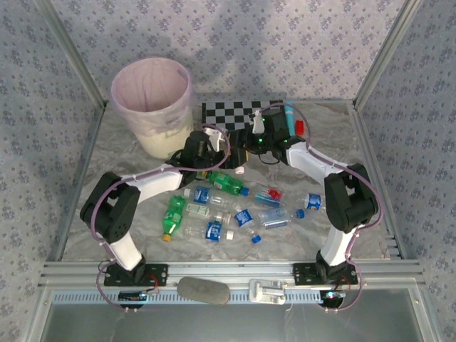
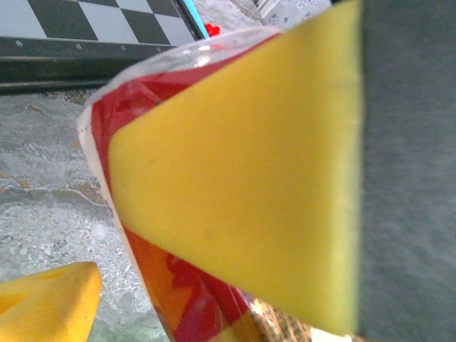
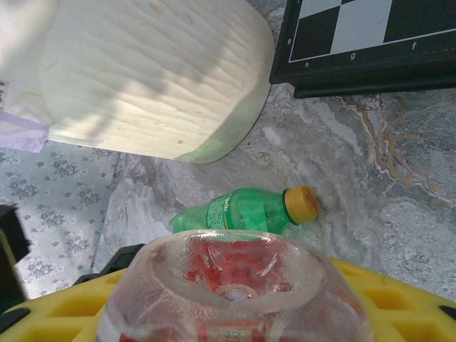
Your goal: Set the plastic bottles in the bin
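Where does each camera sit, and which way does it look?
Top camera: high behind the arms, looking down on the table and bin; left arm and right arm show.
Left wrist camera: on the left wrist, facing the checkerboard past a red-label bottle; the left gripper's fingers show.
Right wrist camera: on the right wrist, facing the bin and a green bottle; the right gripper's fingers show.
Shared: both wrist views see the red-label bottle and checkerboard.
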Controlling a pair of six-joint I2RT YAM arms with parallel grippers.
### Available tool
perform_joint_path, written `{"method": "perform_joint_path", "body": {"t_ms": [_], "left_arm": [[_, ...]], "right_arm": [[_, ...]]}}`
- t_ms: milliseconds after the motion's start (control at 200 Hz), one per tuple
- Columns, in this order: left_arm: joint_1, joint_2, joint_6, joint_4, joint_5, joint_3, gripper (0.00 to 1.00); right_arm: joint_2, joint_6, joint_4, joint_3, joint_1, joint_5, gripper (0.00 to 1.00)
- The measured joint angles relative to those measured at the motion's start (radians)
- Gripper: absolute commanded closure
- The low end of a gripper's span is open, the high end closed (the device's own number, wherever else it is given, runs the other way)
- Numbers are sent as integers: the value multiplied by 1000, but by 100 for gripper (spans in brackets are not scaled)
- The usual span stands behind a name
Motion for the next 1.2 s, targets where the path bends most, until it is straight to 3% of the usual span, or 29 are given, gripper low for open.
{"method": "perform_joint_path", "body": {"t_ms": [115, 345, 530, 810, 1199], "left_arm": [[-11, 6, -8, -1, 2, 6, 6], [-30, 14, -31, 3, 6, 18, 35], [-33, 13, -37, 3, 7, 19, 46], [-34, 9, -29, -5, -21, 10, 49], [-27, -94, 3, -99, -85, -112, 49]], "right_arm": [[-2, 3, 5, -2, 0, 0, 47], [-13, 4, 12, -8, 1, 6, 47], [-18, 4, 20, -18, 2, 18, 42], [-75, 3, -1, -34, -10, 37, 21], [-291, 0, -39, -142, -63, 160, 11]]}}
